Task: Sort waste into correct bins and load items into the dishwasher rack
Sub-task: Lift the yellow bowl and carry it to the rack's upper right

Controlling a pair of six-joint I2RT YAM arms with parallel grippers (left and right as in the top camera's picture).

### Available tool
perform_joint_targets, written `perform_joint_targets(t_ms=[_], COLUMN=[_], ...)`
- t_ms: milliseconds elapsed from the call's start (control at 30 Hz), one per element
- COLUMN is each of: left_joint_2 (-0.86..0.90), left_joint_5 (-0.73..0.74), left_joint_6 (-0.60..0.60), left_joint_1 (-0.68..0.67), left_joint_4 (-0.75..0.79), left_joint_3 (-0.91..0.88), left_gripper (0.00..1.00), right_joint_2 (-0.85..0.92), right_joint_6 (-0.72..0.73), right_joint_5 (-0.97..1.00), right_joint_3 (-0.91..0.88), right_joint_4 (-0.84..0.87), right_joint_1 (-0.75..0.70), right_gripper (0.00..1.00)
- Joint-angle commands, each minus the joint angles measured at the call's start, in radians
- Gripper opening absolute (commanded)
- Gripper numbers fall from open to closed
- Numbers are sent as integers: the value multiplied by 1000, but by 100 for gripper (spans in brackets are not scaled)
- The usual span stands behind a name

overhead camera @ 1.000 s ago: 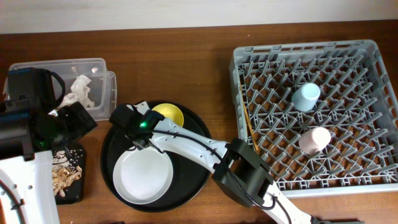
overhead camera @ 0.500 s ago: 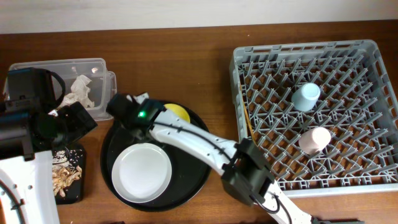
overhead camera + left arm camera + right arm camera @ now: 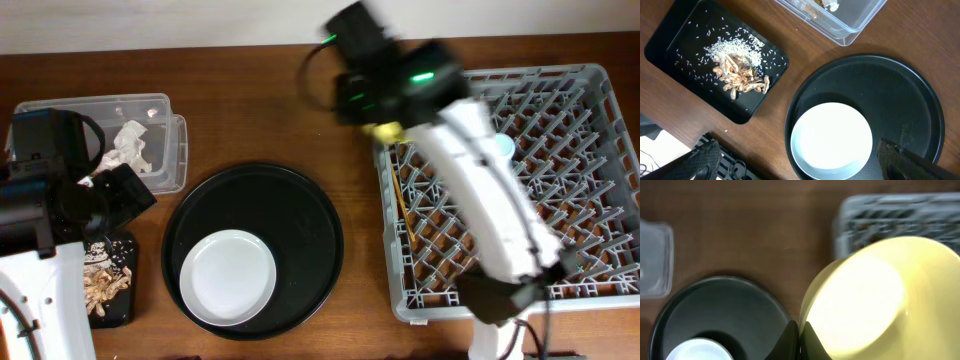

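The right gripper [image 3: 800, 339] pinches the rim of the yellow bowl [image 3: 875, 290]; best to settle it tilted among the upper-left pegs of the dishwasher rack [image 3: 592, 73].

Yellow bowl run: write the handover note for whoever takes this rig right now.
Right pincer: shut on the rim of the yellow bowl, in the air at a corner of the dishwasher rack.
Left pincer: open, empty, near the small black tray.
Done: napkin in the clear tub; food scraps and rice in the small black tray; chopsticks and blue cup in the rack. The pink cup is hidden under the right arm.
Left: set the bowl in the rack, then load the plate from the round black tray.
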Motion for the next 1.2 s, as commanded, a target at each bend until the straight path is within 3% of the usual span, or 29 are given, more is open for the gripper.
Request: perform_joint_targets(t_ms=[0, 100, 267, 500, 733, 1000, 1167], left_joint_2=[-12, -12, -12, -12, -12, -12, -12], left_joint_5=[3, 3, 3, 3, 3, 3, 3], left_joint_6=[-9, -9, -9, -9, -9, -9, -9], left_joint_1=[6, 6, 6, 6, 6, 6, 6], left_joint_4=[0, 0, 0, 0, 0, 0, 0], left_joint_3=[11, 11, 11, 11, 11, 11, 11], left_gripper=[99, 99, 99, 99, 99, 99, 99], right_joint_2=[-59, -52, -17, 144, 352, 517, 520], right_joint_6=[-172, -329, -517, -533, -525, -436, -337], right_joint_5=[-203, -484, -928, -1270, -1553, -1672, -1466], right_joint_3=[15, 6, -34, -34, -34, -34, -36], right_joint_4=[-6, 10, 84, 170, 262, 295, 232], right_joint_1=[-185, -385, -592, -746, -795, -835, -860], right_gripper=[4, 4, 4, 4, 4, 4, 4])
